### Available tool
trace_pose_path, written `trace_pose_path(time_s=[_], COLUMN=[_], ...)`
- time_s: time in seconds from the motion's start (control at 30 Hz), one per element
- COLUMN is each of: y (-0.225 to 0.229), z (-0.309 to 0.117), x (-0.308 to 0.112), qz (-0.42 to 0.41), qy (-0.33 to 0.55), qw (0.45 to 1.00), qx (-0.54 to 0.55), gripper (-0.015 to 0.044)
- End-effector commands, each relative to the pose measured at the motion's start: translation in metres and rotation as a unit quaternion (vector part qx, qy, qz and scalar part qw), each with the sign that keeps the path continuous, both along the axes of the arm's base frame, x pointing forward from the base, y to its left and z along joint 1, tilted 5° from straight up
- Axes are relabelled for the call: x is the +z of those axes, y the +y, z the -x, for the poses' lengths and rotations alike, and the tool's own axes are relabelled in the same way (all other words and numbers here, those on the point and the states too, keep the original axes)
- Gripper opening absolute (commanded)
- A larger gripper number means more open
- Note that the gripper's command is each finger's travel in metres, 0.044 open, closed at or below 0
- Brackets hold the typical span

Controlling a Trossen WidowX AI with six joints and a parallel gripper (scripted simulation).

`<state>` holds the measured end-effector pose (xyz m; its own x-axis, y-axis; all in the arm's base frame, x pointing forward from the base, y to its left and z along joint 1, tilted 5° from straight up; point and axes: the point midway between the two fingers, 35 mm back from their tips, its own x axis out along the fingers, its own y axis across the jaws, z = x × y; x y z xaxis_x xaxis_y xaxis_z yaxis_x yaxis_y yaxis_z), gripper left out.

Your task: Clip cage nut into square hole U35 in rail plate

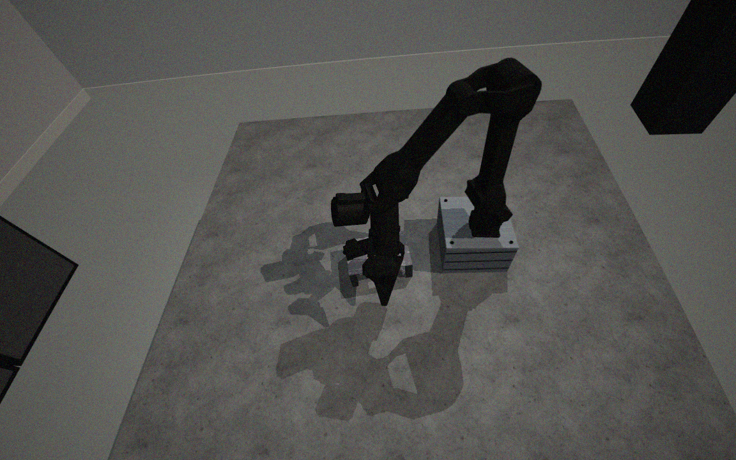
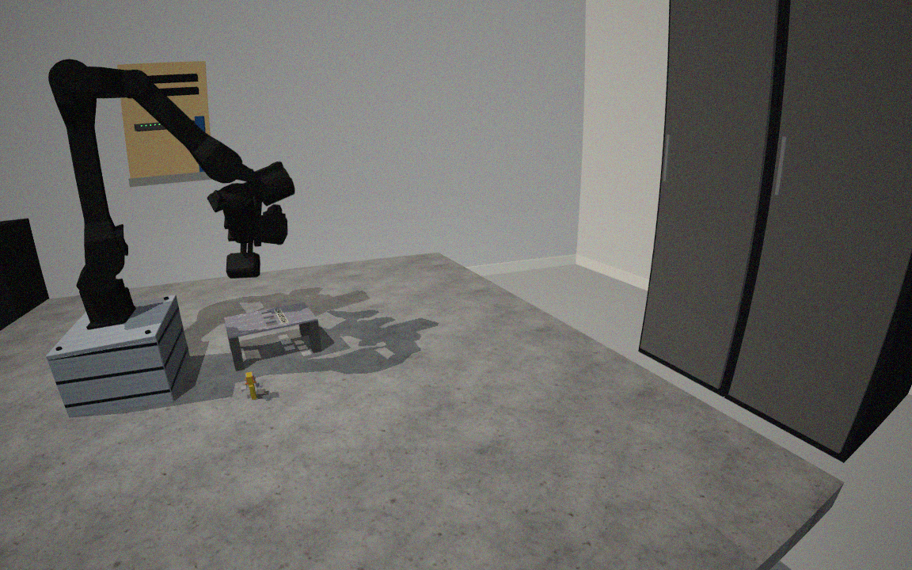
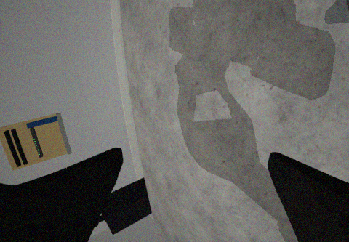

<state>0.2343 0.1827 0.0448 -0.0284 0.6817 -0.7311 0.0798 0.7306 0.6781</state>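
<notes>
Fingers of the gripper (image 1: 384, 300) (image 2: 236, 230) (image 3: 195, 152): spread wide, nothing between them. The wrist view shows this best, one dark finger at each side; top and exterior views catch them foreshortened, partly overlapped by the arm's own parts.

Below the fingers in the exterior view, well apart from them: rail plate (image 1: 353, 268) (image 2: 250, 324), raised on dark legs above the table (image 1: 531, 343) (image 2: 480, 439) (image 3: 154, 89). From the top the gripper covers much of the plate. Pale label strip visible in the exterior view; U35 too small to read.

Lower than the fingers and out on the camera's side of the plate, exterior view only: the cage nut (image 2: 251, 386), yellow, on the table near the plate, apart from both plate and fingers. Not clipped in. Neither top nor wrist view shows it.

Farther from the fingers: arm (image 1: 433, 131) (image 2: 87, 169) rising from a pale, banded base block (image 1: 476, 248) (image 2: 112, 382). Beyond, a tan wall board (image 2: 161, 156) (image 3: 54, 136), seen in exterior and wrist views, not from the top. Farthest out: grey cabinet (image 1: 10, 274) (image 2: 721, 176), absent from the wrist view.
</notes>
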Motion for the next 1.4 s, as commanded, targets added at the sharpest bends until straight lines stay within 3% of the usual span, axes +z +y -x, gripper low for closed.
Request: trace_pose_path(time_s=[0.0, 0.33, 0.67, 1.1, 1.37], y=[-0.068, -0.140, -0.215, -0.303, -0.306], z=[-0.036, -0.047, -0.040, -0.003, -0.001], x=[-0.014, -0.025, -0.031, -0.032, -0.032], qz=[0.105, 0.209, 0.274, 0.244, 0.240], qy=[-0.176, -0.274, -0.298, -0.257, -0.255], qw=[0.971, 0.892, 0.779, 0.599, 0.591], qx=[0.126, 0.292, 0.478, 0.718, 0.726], gripper=[0.0440, 0.0440, 0.0440, 0.0440, 0.0440])
